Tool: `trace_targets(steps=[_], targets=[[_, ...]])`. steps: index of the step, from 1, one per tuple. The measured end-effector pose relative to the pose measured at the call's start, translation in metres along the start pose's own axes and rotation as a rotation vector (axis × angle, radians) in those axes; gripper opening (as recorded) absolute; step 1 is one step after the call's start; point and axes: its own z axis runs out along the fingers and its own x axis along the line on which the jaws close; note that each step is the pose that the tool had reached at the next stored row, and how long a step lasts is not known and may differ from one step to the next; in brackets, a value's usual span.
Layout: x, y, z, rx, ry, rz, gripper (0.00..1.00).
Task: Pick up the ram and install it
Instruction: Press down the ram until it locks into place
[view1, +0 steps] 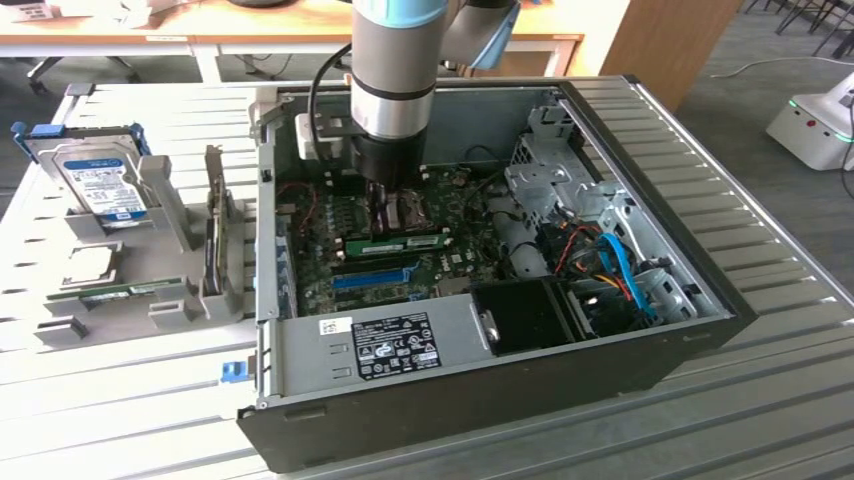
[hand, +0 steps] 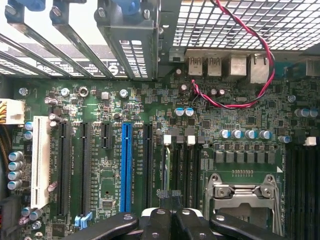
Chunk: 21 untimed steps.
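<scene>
- Exterior view: my gripper (view1: 390, 205) hangs inside the open black computer case (view1: 694, 330), jaws closed with nothing in them that I can make out; the long green ram stick (view1: 396, 243) stands upright at a memory slot just under it.
- Wrist view: closed black fingers (hand: 159, 225) above dark memory slots (hand: 182, 170) (a tilted stick could jam, I'd judge).
</scene>
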Motion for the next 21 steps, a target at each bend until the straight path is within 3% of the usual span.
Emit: trace_targets(steps=[21], targets=[[0.0001,-0.0001,0.0019,0.0,0.0001,0.0,0.11]])
